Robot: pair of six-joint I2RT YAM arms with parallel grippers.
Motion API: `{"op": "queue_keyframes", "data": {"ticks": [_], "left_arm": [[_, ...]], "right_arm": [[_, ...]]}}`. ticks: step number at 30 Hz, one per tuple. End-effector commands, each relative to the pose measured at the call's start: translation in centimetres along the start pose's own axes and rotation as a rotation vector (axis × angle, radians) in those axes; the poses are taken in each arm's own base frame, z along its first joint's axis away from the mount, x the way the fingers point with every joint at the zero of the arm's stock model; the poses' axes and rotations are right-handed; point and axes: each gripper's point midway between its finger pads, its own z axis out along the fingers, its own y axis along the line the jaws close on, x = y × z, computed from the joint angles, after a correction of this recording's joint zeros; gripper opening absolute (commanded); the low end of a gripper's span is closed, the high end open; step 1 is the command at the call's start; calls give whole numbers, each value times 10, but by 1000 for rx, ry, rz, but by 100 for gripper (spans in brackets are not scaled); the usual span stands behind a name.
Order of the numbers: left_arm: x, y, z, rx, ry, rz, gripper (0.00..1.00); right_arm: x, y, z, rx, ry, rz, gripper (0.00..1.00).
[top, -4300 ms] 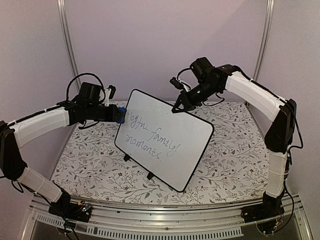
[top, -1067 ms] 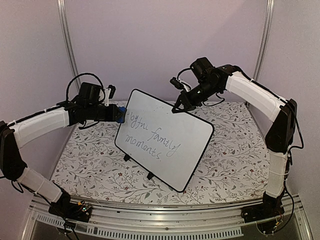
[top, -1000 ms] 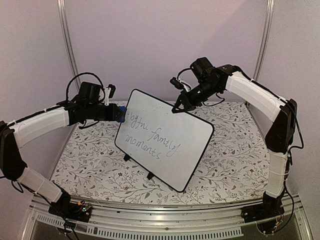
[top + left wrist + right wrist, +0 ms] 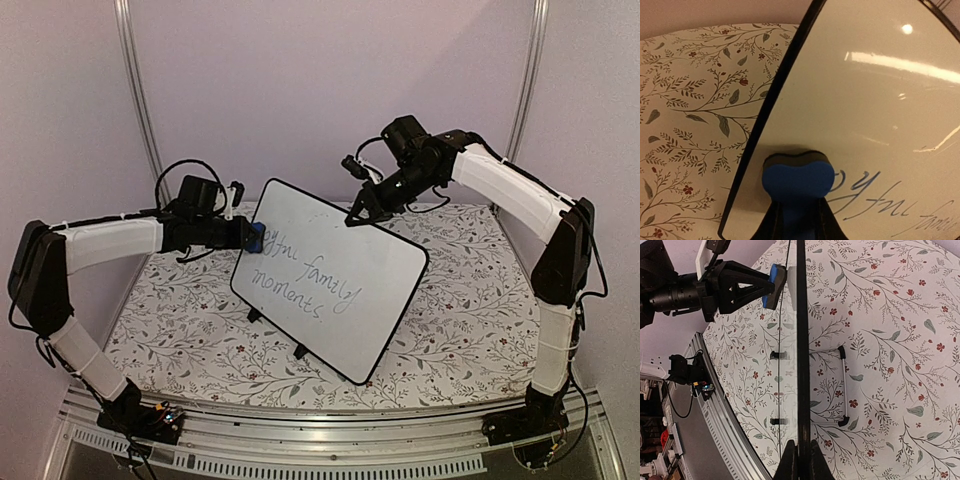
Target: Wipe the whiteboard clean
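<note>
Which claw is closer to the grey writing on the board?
Left. The left claw holds a blue eraser against the whiteboard, right at the start of the writing. The right claw pinches the top edge, above the words and apart from them.

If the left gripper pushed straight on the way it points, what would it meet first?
The whiteboard: the eraser in the left gripper looks pressed to its face near the left edge, though contact is uncertain.

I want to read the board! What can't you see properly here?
- Writing's first letters: blue eraser covers them, top and left wrist views.
- Face of the whiteboard: edge-on in right wrist view.
- Fingers of the left gripper: cut off by left wrist view's bottom edge.
</note>
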Motion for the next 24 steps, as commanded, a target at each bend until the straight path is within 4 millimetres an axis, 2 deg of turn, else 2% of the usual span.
{"op": "queue_keyframes", "data": {"ticks": [1,7,14,24], "left_arm": [[13,6,5,18,11,-25,0],[17,2,5,58,-14,-45,0],[14,-2,-4,84,-21,-53,0],[8,-8,-9,110,-31,-60,0]], "right_arm": [[17,-5,7,61,55,-52,0],[31,-16,16,88,89,-36,0],[25,-11,7,89,64,-48,0],[25,-11,8,85,66,-47,0]]}}
